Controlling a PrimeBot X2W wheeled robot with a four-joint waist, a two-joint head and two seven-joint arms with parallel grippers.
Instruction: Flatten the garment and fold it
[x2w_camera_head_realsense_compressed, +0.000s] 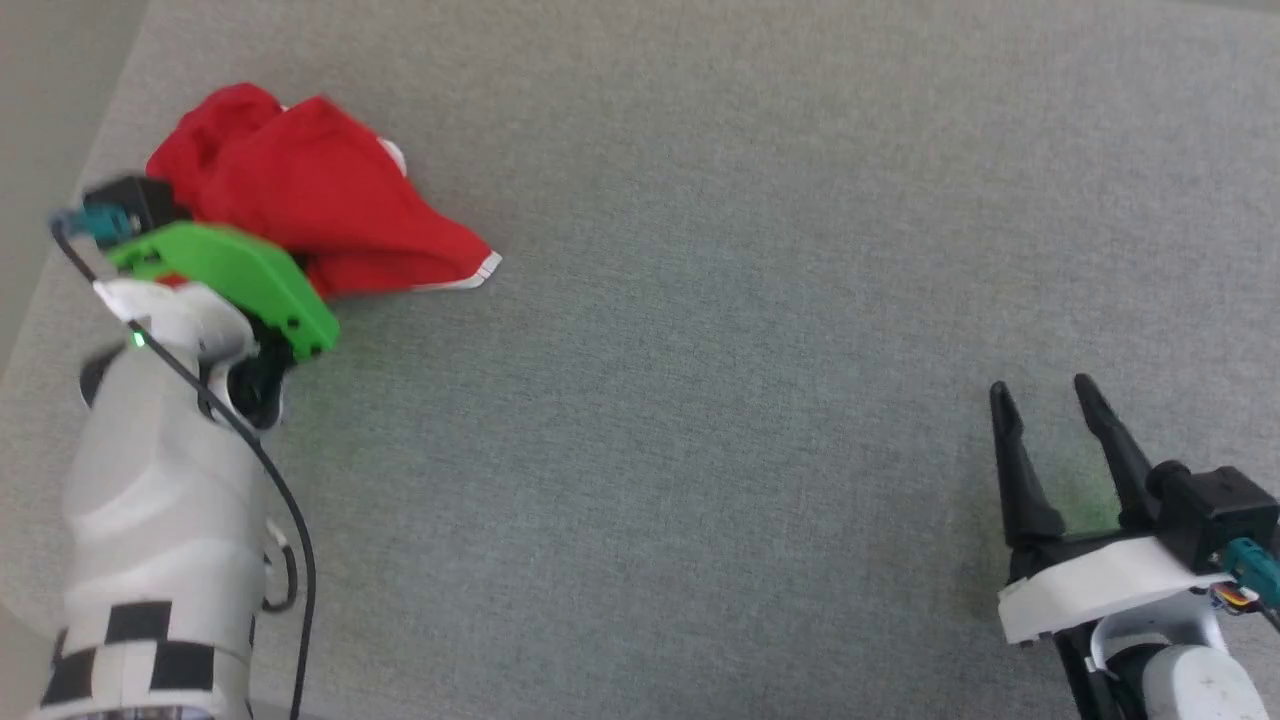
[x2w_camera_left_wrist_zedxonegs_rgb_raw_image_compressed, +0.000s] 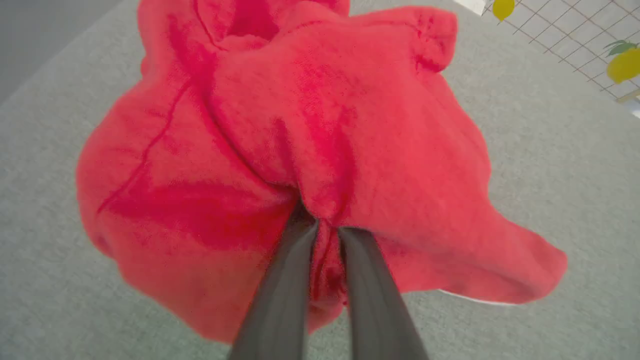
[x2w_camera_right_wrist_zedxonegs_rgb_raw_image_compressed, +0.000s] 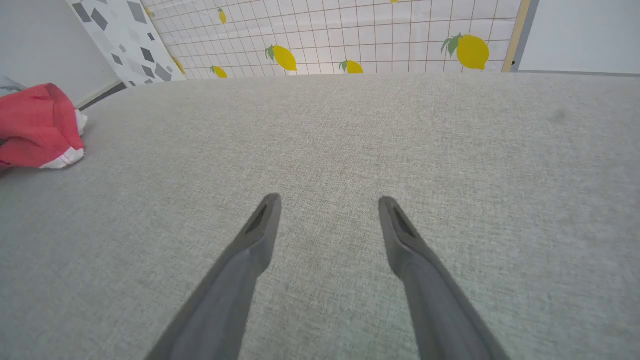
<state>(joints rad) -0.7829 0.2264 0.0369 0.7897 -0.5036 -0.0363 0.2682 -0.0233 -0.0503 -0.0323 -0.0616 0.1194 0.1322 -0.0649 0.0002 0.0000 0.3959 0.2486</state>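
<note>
On grey upholstery (x2w_camera_head_realsense_compressed: 700, 420) by a lemon-tiled wall (x2w_camera_right_wrist_zedxonegs_rgb_raw_image_compressed: 375, 30), left gripper (x2w_camera_left_wrist_zedxonegs_rgb_raw_image_compressed: 326, 226) pinches the garment (x2w_camera_left_wrist_zedxonegs_rgb_raw_image_compressed: 300, 125); right gripper (x2w_camera_right_wrist_zedxonegs_rgb_raw_image_compressed: 330, 204) gapes.

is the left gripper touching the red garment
Touching. The left wrist view shows the left gripper closed on a fold of the garment.

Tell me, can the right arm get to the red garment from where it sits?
Probably, but it is a long reach. The right claw stands open over the grey surface, far across from the garment, with nothing lying between. The left claw is shut on the cloth.
</note>
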